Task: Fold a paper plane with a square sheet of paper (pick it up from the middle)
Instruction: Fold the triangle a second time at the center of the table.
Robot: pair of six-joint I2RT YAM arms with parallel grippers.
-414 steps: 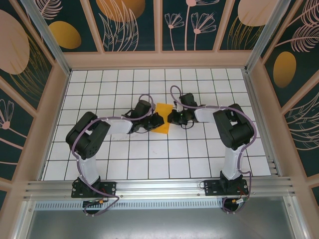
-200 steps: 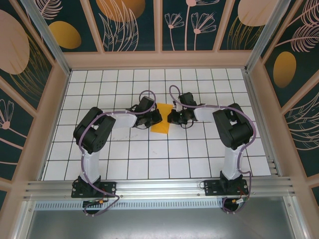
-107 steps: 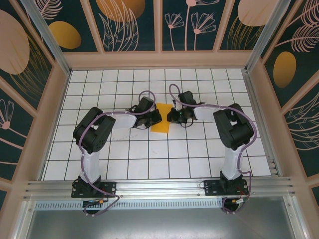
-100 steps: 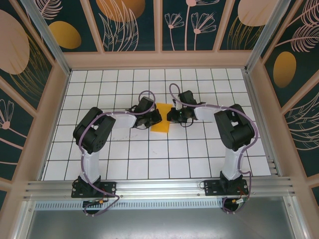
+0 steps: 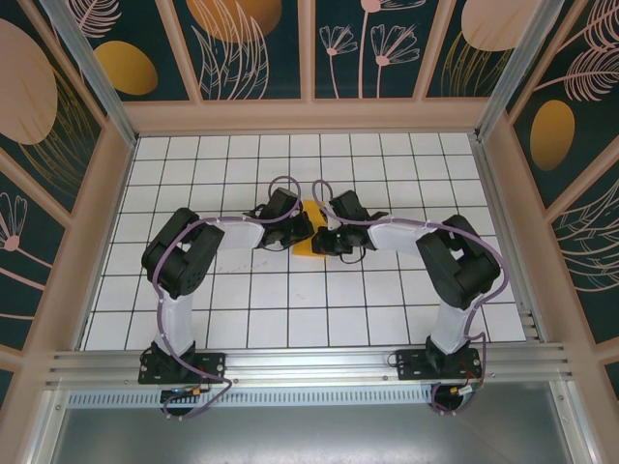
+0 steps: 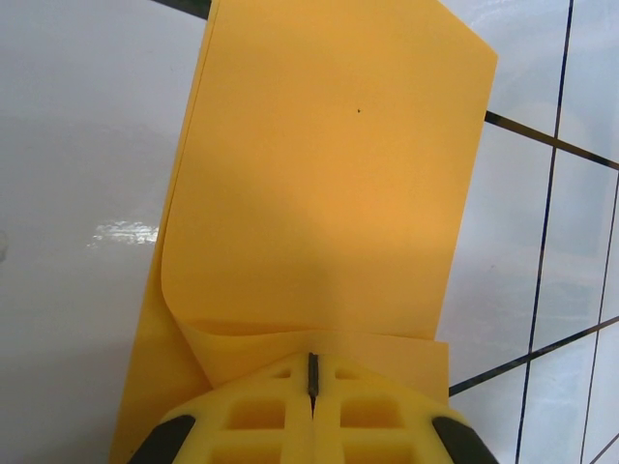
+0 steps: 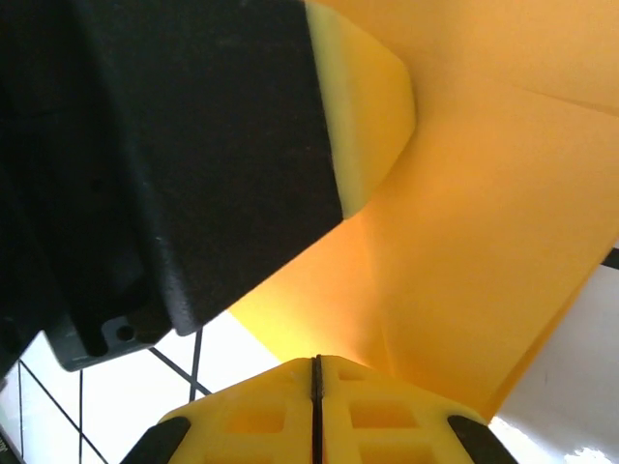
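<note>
My left claw (image 6: 311, 375) has come down, clenched on the lifted flap of the thin orange-yellow square sheet of paper (image 6: 329, 184). The sheet lies half-folded on the white gridded tabletop (image 5: 290, 300) between my two arms. My right claw (image 5: 324, 242) has just swung left from beside the sheet to over its right edge. Its fingers are clenched with the tips against the paper; whether any is pinched between them I cannot tell. That probably sets up pressing a crease. The only obstacle is my left claw's black body, crowding close.
</note>
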